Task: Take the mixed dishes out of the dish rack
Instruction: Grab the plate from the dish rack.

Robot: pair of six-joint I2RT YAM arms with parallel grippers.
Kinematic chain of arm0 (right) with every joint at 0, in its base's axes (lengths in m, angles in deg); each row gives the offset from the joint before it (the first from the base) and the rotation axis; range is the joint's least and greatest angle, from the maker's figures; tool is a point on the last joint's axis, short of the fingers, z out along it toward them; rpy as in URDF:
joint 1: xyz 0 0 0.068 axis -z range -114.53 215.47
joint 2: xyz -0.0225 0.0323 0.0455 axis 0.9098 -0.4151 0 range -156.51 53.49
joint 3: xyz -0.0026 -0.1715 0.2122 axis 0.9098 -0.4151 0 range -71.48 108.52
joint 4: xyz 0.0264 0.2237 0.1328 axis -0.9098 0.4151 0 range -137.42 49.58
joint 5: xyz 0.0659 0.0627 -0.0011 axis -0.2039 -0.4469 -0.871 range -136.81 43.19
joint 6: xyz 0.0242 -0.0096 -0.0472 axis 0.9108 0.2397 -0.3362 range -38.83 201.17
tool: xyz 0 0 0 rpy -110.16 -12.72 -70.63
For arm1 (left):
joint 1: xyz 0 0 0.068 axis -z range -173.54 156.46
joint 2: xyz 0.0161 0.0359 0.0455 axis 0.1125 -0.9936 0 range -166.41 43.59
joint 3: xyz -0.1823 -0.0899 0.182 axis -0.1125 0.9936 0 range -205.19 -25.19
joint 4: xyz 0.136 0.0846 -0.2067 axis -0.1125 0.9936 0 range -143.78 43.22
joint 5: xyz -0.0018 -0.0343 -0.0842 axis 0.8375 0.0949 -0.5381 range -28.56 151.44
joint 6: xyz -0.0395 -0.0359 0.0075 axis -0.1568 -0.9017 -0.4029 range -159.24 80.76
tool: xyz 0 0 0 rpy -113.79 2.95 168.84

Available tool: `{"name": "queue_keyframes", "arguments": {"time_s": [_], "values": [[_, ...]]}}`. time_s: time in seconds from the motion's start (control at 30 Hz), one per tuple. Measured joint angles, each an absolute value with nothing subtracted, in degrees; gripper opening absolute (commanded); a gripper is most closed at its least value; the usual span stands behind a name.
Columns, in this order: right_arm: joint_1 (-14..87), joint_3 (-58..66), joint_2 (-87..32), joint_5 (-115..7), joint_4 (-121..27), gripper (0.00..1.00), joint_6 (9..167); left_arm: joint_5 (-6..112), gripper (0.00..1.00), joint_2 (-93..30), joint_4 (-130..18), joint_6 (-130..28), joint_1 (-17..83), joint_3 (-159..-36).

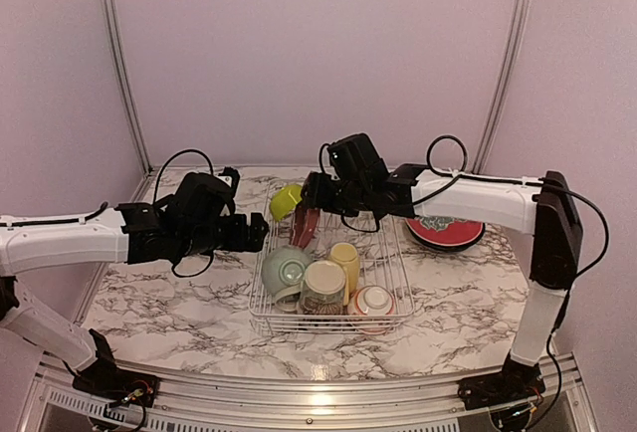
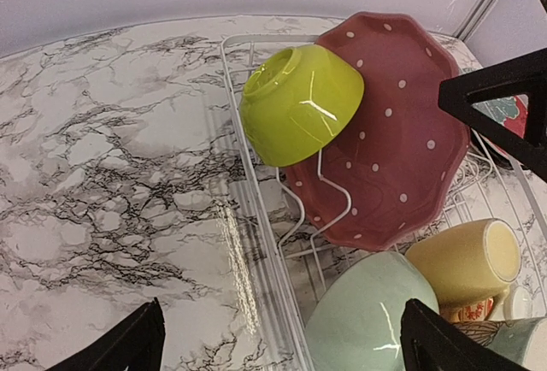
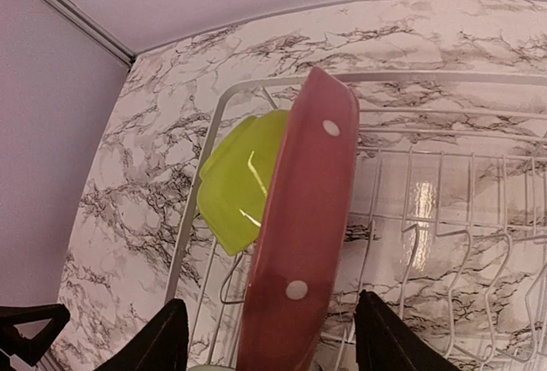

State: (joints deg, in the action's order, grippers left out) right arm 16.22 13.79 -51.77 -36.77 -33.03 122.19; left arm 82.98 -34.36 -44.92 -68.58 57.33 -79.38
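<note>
At the far left corner of the dish rack (image 3: 444, 75), the right tool (image 3: 269, 303), wide, straddled the red spotted plate (image 3: 299, 217), while the left tool (image 2: 282, 307), wide and empty, faced the lime bowl (image 2: 299, 102).

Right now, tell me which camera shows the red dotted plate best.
The left wrist view: the red dotted plate shows most of its spotted face, leaning in the dish rack behind the lime bowl. The right wrist view catches it only edge-on. The top view shows just a dark-red sliver.

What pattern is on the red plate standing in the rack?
Small white dots on a dark red plate, clearest in the left wrist view.
</note>
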Motion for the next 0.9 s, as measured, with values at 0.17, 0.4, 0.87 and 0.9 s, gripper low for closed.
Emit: {"name": "queue_keyframes", "arguments": {"time_s": [0.17, 0.4, 0.87, 0.9], "values": [[16.0, 17.0, -55.4, -34.5, -32.1, 0.42, 124.0, 83.0, 0.99, -34.3, -44.9, -68.6, 57.3, -79.0], [14.1, 22.1, -59.2, -27.7, -28.2, 0.42, 126.4, 83.0, 0.99, -34.3, -44.9, -68.4, 57.3, -79.0], [13.2, 26.2, -62.4, -22.6, -23.5, 0.2, 128.3, 83.5, 0.99, -34.2, -45.0, -68.4, 57.3, -78.2], [13.2, 26.4, -62.5, -22.5, -23.3, 0.18, 128.7, 83.5, 0.99, -34.2, -45.0, -68.4, 57.3, -78.2]]}}
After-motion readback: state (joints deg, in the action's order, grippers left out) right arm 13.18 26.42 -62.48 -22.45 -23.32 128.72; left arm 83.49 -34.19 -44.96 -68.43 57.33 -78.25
